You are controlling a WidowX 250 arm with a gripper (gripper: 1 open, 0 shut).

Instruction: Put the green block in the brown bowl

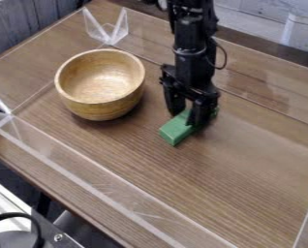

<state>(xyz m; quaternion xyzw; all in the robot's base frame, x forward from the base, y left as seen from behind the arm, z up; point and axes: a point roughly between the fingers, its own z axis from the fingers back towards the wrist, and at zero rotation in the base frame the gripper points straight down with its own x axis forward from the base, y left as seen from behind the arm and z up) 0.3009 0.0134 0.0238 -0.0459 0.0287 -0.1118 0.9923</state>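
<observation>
Where bowl (101, 84) sits, gripper (192, 108) astride block (180, 126).

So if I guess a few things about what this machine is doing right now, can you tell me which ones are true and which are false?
1. The green block is already in the brown bowl. False: it lies on the wooden table, to the right of the bowl.
2. The gripper is down at the block, a finger on either side of its far end. True.
3. The bowl is empty. True.
4. The block has been lifted off the table. False: it rests flat on the wood.
5. The bowl is tipped on its side. False: it stands upright.
</observation>
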